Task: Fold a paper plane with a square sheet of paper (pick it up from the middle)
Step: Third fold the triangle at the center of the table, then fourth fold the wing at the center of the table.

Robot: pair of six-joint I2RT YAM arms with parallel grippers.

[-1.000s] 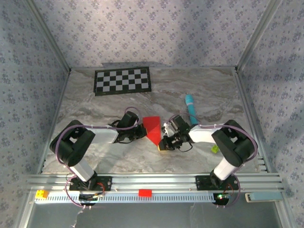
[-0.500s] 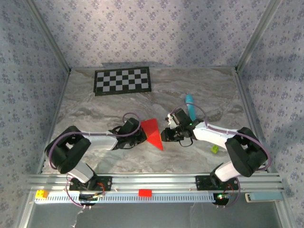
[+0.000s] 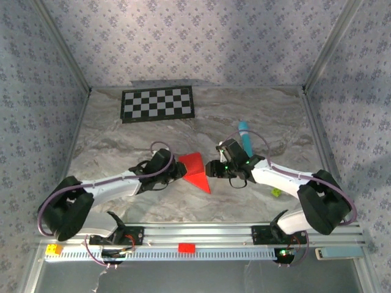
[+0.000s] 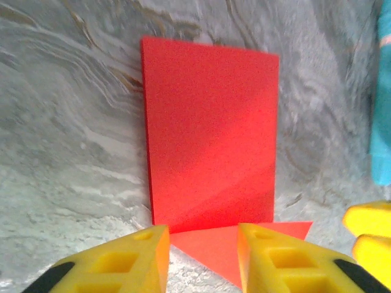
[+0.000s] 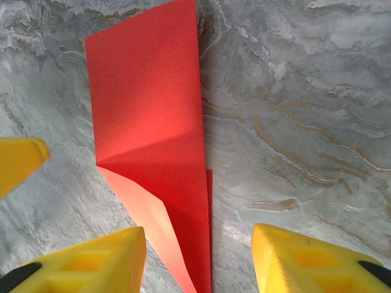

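Observation:
The red sheet of paper (image 3: pixel 195 170) lies folded on the marble table (image 3: pixel 122 140), a narrow rectangle with a pointed flap at its near end. My left gripper (image 3: pixel 178 171) stands open at its left edge. In the left wrist view the paper (image 4: pixel 208 134) stretches away and its triangular tip lies between the yellow fingers (image 4: pixel 122 262) of my left gripper (image 4: pixel 198 256), untouched. My right gripper (image 3: pixel 211 169) stands open at the paper's right edge. In the right wrist view the pointed end of the paper (image 5: pixel 146 122) runs between the wide-apart jaws of my right gripper (image 5: pixel 198 262), close to the left finger (image 5: pixel 79 262).
A teal pen-like stick (image 3: pixel 245 139) lies just behind the right gripper. A black-and-white checkerboard (image 3: pixel 159 104) lies at the back left. A small green piece (image 3: pixel 276 191) sits by the right arm. On the front rail are a red block (image 3: pixel 186 247) and a yellow block (image 3: pixel 54 249).
Both grippers have opened and let go of the paper. Both arms have stretched out higher over the table; the right gripper moved back from the paper's near tip.

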